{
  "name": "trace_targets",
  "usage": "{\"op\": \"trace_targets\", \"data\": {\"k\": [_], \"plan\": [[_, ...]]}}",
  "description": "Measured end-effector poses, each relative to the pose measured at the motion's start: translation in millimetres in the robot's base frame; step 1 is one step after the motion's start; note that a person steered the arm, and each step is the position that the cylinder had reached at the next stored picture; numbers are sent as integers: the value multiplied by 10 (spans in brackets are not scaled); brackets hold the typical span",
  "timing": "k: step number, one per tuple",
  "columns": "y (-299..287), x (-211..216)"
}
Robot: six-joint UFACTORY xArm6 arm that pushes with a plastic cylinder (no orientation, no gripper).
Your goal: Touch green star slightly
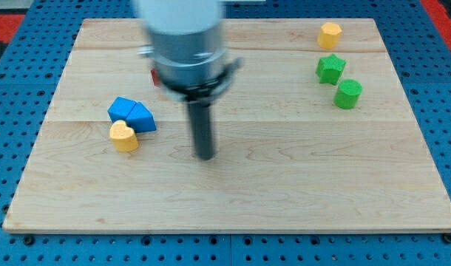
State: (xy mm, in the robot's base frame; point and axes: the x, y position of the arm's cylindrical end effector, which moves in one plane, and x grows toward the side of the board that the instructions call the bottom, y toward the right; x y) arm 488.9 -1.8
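The green star [330,68] lies near the view's top right on the wooden board [285,185]. A green round block [348,94] sits just below and right of it, and a yellow block [330,35] just above it. My tip [205,156] moves low over the board near the middle, far to the left of the green star and touching no block. The arm above it is blurred.
Two blue blocks [131,114] sit together at the view's left with a yellow heart [123,136] touching their lower edge. A red block [156,76] is mostly hidden behind the arm. A blue pegboard [18,74] surrounds the board.
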Motion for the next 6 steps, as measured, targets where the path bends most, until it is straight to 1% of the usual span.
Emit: {"op": "trace_targets", "data": {"k": [1, 2, 3, 4, 5, 6], "plan": [[905, -784], [997, -1320], [1263, -1676], [1575, -1870], [2210, -1936], [2539, -2367]]}}
